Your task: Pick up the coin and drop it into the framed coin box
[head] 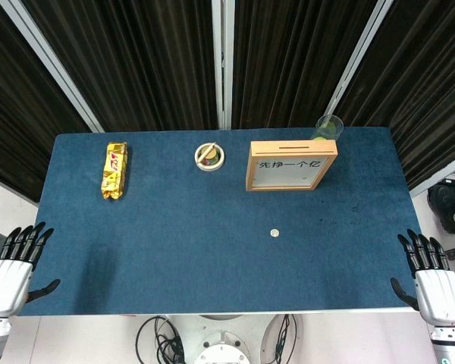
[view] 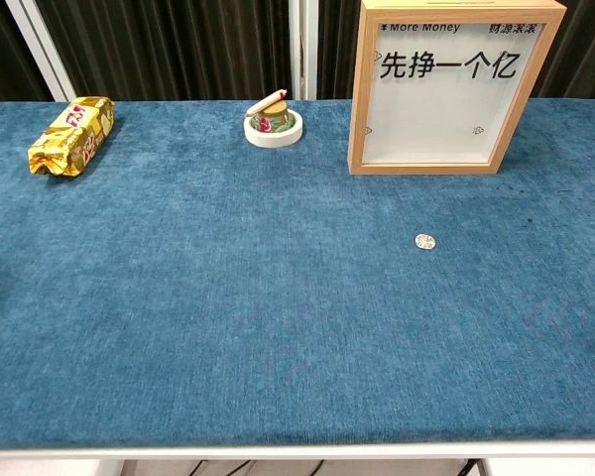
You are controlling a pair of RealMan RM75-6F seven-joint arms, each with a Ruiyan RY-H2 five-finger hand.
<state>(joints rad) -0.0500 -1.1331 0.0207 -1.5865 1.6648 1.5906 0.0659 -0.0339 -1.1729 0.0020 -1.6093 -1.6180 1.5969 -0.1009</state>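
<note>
The small round silver coin lies alone on the blue cloth bench, near the wooden framed coin box, and both hands, left hand and right hand, wait at the near corners with fingers spread, holding nothing, so the nearer right hand probably must reach first.

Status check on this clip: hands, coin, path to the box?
Left hand, right hand open at table edges. Coin flat on cloth, untouched. Framed coin box upright behind it; nothing between.
</note>
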